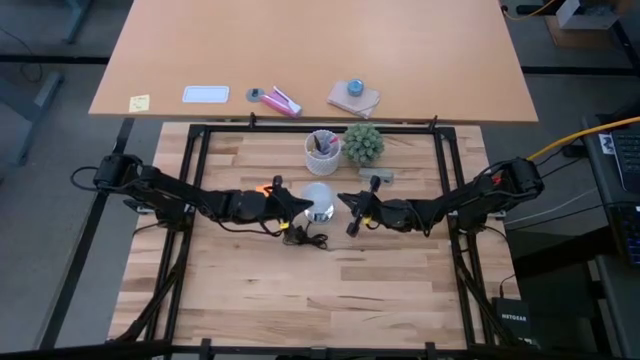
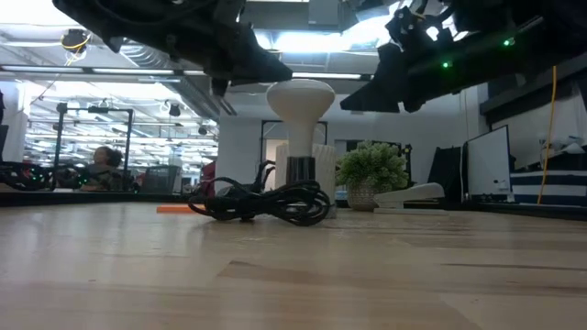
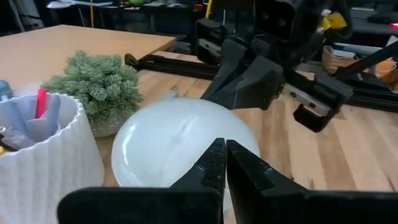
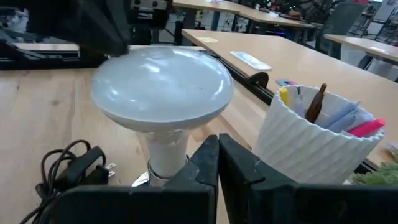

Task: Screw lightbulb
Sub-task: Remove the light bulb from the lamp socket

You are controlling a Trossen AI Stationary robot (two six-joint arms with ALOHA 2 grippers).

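- On the table, near the front, a black cord lies in a heap.
- Just behind it the lightbulb stands dome up.
- 2 grippers, left and right, hang beside the dome, shut tight, holding nothing.
- Farther back are a white cup and a plant.

Frosted white lightbulb stands upright, dome up, on the table.
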